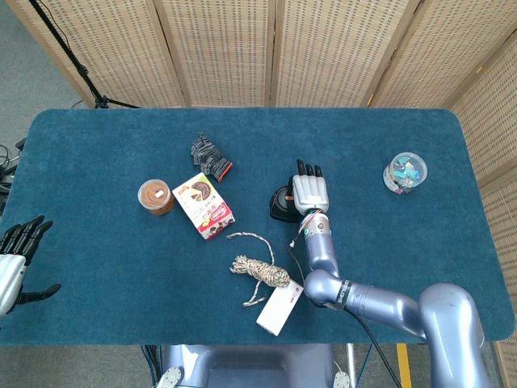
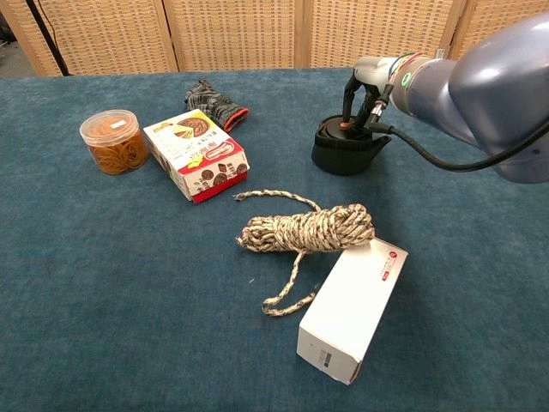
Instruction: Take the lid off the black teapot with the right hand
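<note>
A table (image 1: 105,267) covered in dark blue carpet-like cloth stands in front of woven wicker screens (image 1: 218,48). The black teapot (image 2: 347,148) sits a little right of the table's middle, closer to the far edge than the near one, with its lid (image 2: 345,129) on top, a small reddish knob showing at the centre. The right hand (image 2: 371,86) hangs directly over the teapot, fingers (image 2: 350,96) curled downward with the tips at the knob; whether they actually pinch it or only touch it cannot be told from either view. In the head view the back of this hand covers only the right part of the pot.

Toward the near edge from the teapot lies a coil of mottled rope (image 2: 307,230), its loose end trailing, and a white box (image 2: 352,309) lies just beside the coil, touching it. Left of the teapot sits a red and white snack box (image 2: 196,157), with a clear jar of rubber bands (image 2: 113,141) further left and a dark knitted glove (image 2: 214,105) beyond the box toward the far edge. Near the table's right edge stands a clear tub of coloured items (image 1: 404,171). The left hand (image 1: 14,263) hovers at the table's left edge near the front corner, holding nothing, fingers spread.
</note>
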`<action>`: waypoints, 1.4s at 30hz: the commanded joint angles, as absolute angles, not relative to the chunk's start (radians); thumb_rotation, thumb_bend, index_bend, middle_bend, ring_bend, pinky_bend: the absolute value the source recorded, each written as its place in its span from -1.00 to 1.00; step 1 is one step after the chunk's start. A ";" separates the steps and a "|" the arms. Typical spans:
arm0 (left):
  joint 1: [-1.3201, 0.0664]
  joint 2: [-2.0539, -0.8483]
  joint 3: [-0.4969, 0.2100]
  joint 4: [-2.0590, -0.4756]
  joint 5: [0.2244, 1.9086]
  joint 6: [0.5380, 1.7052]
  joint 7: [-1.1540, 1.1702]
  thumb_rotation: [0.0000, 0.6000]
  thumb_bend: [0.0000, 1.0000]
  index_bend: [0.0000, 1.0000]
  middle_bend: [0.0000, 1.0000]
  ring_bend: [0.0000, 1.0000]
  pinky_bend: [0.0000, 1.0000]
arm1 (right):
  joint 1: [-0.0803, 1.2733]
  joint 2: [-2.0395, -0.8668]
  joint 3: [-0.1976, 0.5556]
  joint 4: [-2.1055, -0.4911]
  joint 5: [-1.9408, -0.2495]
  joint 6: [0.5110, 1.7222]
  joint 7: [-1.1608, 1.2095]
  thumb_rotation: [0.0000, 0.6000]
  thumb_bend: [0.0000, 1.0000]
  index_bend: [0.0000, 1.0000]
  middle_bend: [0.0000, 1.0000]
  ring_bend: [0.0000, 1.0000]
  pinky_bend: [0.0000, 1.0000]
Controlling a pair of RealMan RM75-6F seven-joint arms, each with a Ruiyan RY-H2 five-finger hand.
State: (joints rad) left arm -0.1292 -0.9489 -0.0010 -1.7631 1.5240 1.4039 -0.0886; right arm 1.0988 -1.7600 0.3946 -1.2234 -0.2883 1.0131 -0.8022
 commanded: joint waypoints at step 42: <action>-0.124 -0.943 0.005 -1.761 1.540 1.410 -0.102 1.00 -0.94 -1.00 -1.00 -1.00 -1.00 | 1.041 -1.632 0.397 -1.440 -0.482 1.132 -0.768 1.00 -0.11 0.16 -1.00 -1.00 -1.00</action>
State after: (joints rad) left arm -0.1239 -0.9434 0.0051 -1.7612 1.5395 1.4103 -0.1018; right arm 1.0568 -1.6667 0.4043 -1.4039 -0.4613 1.1089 -0.7606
